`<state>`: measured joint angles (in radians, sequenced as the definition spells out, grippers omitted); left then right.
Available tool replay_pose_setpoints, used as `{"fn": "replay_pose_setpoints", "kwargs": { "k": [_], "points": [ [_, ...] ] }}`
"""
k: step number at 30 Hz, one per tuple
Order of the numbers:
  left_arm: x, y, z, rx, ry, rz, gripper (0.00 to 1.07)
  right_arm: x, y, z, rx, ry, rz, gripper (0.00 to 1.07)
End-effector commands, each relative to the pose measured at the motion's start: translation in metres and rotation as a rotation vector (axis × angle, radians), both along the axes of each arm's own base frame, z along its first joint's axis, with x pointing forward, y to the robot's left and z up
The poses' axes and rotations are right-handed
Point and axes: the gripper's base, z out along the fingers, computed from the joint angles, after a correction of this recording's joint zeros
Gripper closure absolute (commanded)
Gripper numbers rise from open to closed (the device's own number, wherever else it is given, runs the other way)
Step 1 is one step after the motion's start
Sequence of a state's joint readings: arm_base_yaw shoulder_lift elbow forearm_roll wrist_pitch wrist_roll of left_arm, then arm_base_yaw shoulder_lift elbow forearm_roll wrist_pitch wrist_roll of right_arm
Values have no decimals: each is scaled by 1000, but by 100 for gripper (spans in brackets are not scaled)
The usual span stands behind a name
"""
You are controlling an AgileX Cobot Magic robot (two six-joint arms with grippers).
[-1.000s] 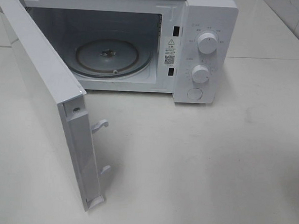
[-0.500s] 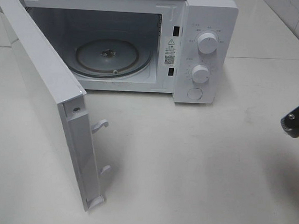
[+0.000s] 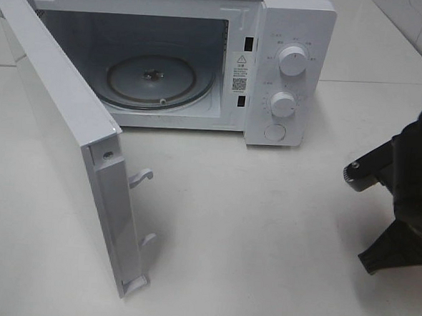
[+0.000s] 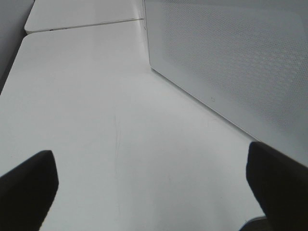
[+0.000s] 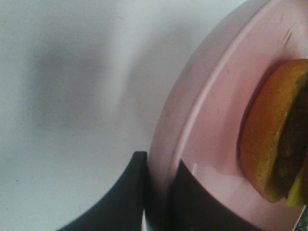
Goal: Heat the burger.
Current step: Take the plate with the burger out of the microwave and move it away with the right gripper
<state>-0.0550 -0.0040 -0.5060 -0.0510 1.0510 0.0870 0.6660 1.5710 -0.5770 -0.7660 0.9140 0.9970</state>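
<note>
Burger sits on a pink plate whose rim the right gripper pinches; left gripper gapes wide, holding nothing, beside the open microwave.

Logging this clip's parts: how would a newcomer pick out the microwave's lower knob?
Start at the white microwave at the back of the table, its door swung open on the left. On its right-hand control panel, the lower knob sits under its twin and above a flat round button.
</note>
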Motion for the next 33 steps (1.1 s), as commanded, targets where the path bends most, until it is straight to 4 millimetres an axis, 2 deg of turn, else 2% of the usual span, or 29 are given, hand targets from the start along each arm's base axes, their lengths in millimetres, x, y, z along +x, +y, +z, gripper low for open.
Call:
{"fn": "replay_pose_setpoints", "kwargs": {
  "k": [1,9,15,19,21,22,24,25,26,27,29,30,32,33],
  "points": [
    [-3,0,0,-5,-31,4,6,8,-1,-15,-98,3,2,105],
    [-3,0,0,-5,-31,4,6,14,-1,-40,-149,-41,-62,103],
    [-3,0,0,-5,-31,4,6,14,-1,-48,-172,-36,-72,100],
    [-3,0,0,-5,-31,4,6,14,-2,-55,-193,-12,-64,94],
    [-3,0,0,-5,-31,4,6,14,-1,-56,-190,-12,-63,92],
    [-3,0,0,-5,-31,4,6,13,-1,-55,-186,-9,-74,86],
    [-3,0,0,-5,-31,4,6,13,-1,-55,-181,-8,-79,84],
    [-3,0,0,-5,-31,4,6,12,0,-52,-172,-5,-76,75],
    [-3,0,0,-5,-31,4,6,12,0,-52,-172,-5,-76,75],
    [-3,0,0,-5,-31,4,6,11,0,-48,-157,7,-67,68],
    [-3,0,0,-5,-31,4,6,10,1,-45,-141,11,-63,65],
    [-3,0,0,-5,-31,4,6,10,3,-39,-107,18,-61,60],
    [-3,0,0,-5,-31,4,6,10,4,-34,-87,22,-57,59],
    [-3,0,0,-5,-31,4,6,10,7,-24,-49,26,-44,57]
  ]
}}
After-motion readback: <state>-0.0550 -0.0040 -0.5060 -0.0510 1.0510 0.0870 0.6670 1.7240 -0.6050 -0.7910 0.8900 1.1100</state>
